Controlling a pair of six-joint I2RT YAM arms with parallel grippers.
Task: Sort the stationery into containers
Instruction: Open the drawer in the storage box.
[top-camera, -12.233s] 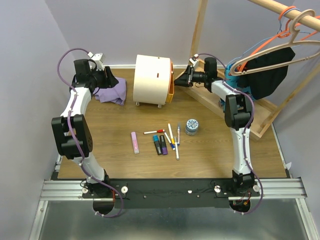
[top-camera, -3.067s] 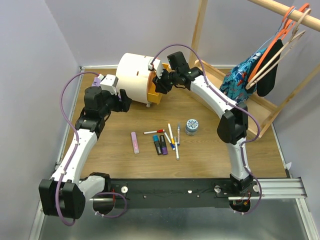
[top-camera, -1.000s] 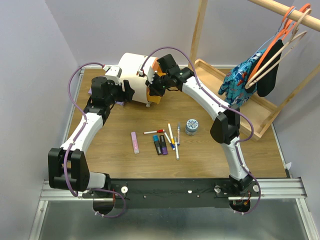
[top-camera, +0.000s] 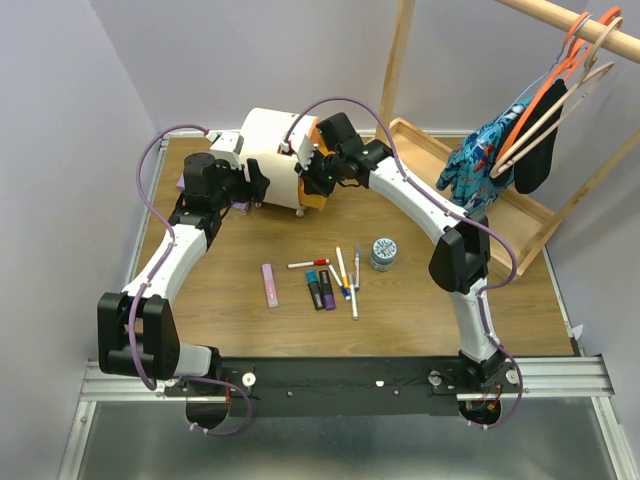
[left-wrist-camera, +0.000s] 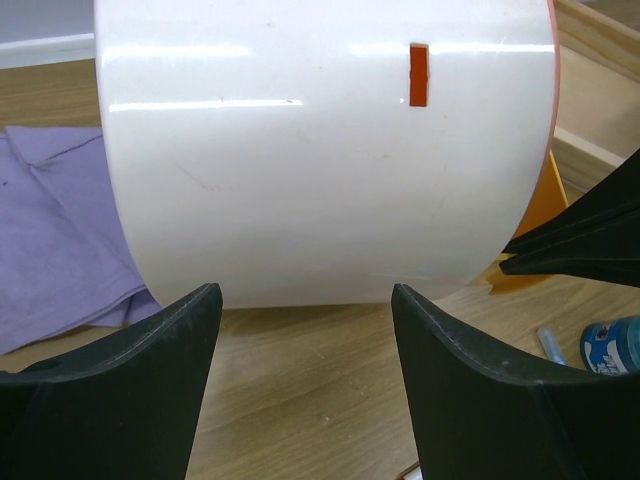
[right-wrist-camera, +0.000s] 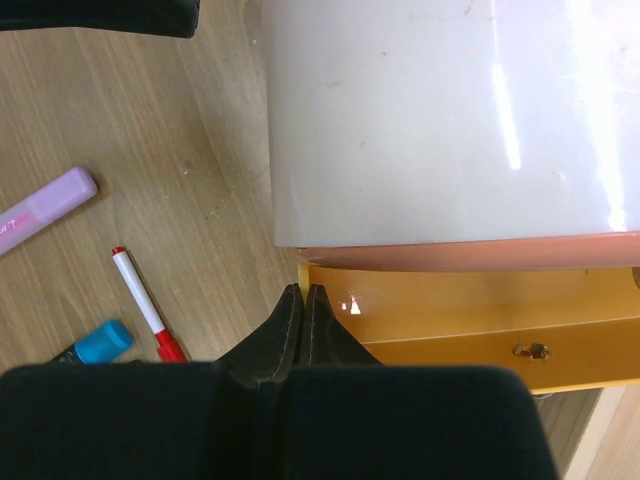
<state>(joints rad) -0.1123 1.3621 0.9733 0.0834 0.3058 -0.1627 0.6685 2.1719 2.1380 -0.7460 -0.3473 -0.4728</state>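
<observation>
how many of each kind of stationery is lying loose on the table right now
pens: 5 (four lie in an overlapping cluster, so this is my best count)
markers: 2
pink bar: 1
tin: 1
total: 9

Bright even light; glare streaks on chest (left-wrist-camera: 300, 200); soft shadows.

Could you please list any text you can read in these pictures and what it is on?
No text can be read.
Pink plastic bar: dark print at one end, too blurred.
Grey round tin: patterned lid, too small to tell.
</observation>
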